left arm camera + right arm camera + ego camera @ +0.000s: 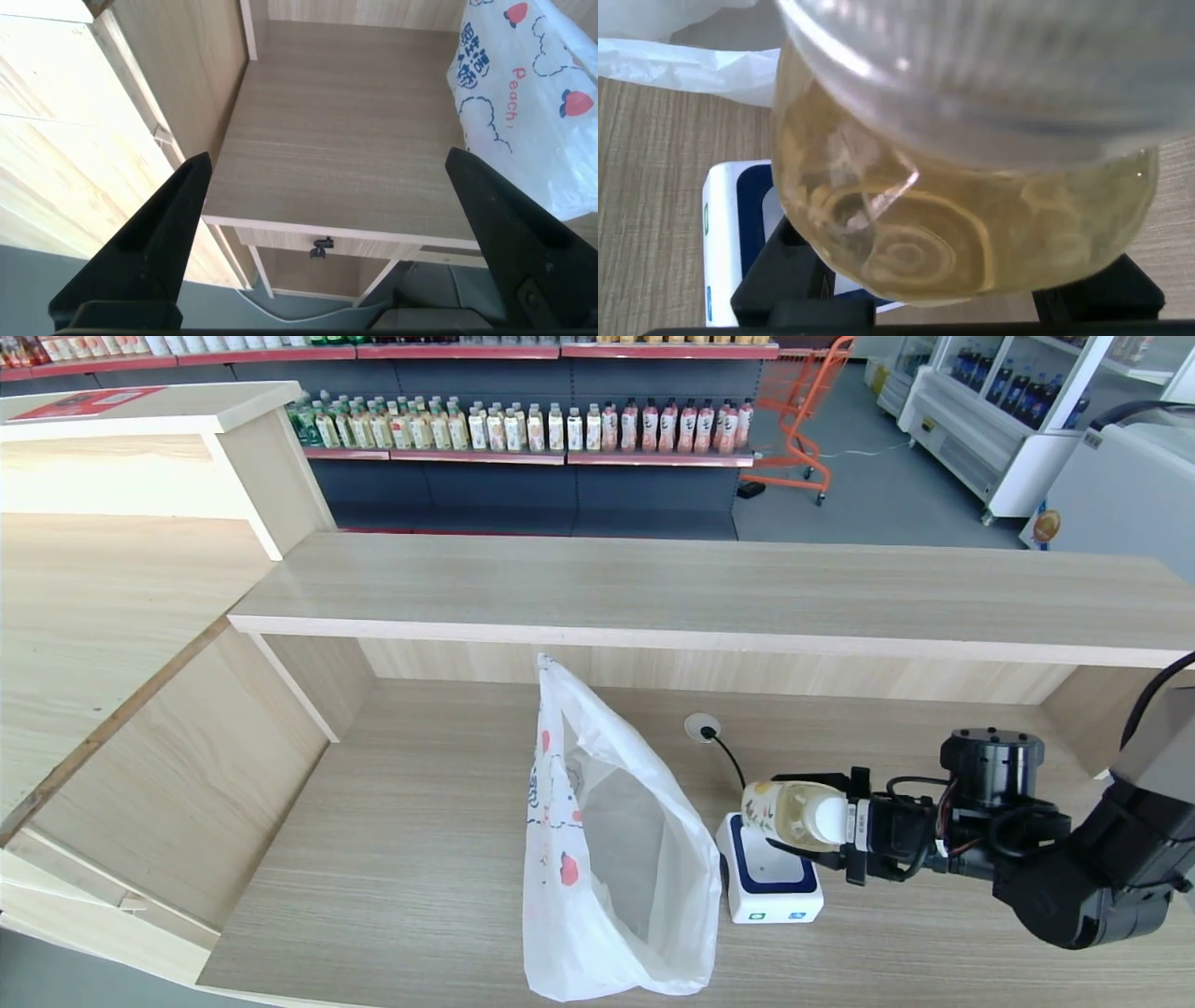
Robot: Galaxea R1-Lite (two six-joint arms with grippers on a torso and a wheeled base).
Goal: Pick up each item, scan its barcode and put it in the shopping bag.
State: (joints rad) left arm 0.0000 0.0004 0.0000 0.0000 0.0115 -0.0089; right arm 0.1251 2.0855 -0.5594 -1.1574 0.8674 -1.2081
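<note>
Woodgrain counter (pixel 420 859): right gripper (pixel 803 816) clamps clear rounded bottle (pixel 777 808) above boxy scanner (pixel 771 889); left gripper (pixel 327 163) wide, empty.

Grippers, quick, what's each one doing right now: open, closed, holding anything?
Left gripper: open, empty.
Right gripper: shut on the bottle, above the scanner.
</note>
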